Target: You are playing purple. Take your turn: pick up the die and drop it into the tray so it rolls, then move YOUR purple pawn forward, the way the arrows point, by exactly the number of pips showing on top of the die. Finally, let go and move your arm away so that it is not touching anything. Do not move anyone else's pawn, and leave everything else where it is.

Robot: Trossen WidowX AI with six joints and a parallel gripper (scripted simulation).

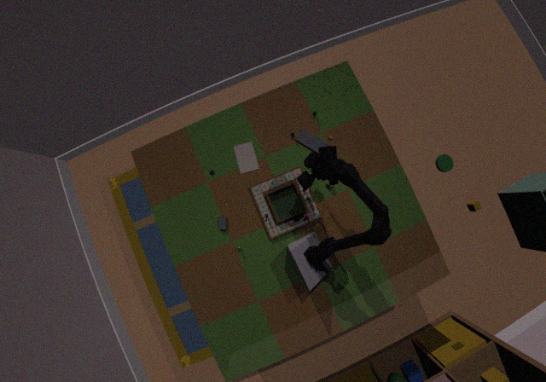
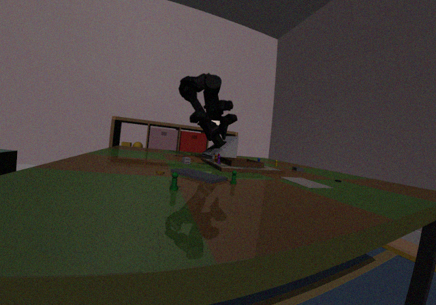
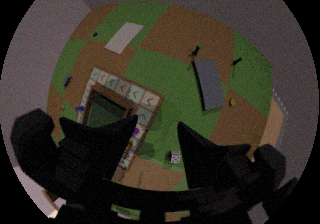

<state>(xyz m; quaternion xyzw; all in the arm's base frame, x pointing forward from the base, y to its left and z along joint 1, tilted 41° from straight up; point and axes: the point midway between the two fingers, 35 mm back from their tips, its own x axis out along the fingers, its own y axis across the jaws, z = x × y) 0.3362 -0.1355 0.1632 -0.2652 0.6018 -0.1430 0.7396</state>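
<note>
The game board [image 1: 261, 193] [image 3: 127, 86] lies at the middle of the checkered table, with the brown-walled tray [image 1: 284, 201] [image 3: 103, 111] in its centre. The small white die [image 1: 328, 186] [image 3: 175, 158] [image 2: 186, 160] rests on the table just off the board's corner. The purple pawn [image 2: 219, 158] [image 3: 135, 134] stands on the board's edge track near that corner. My gripper [image 1: 304, 178] [image 2: 219, 143] [image 3: 158, 122] is open and empty. It hangs above the board's corner, a little to the side of the die. A blue pawn [image 1: 265, 214] [image 3: 79, 108] stands on the opposite side of the track.
A grey slab [image 1: 310, 140] [image 3: 210, 84] [image 2: 200, 175] lies beyond the die, with two green pawns [image 2: 173, 181] [image 2: 233, 176] beside it. A white card [image 1: 246, 158] [image 3: 124, 38] and a small grey block [image 1: 223, 223] lie on the table. A shelf [image 2: 169, 138] stands behind the arm's base.
</note>
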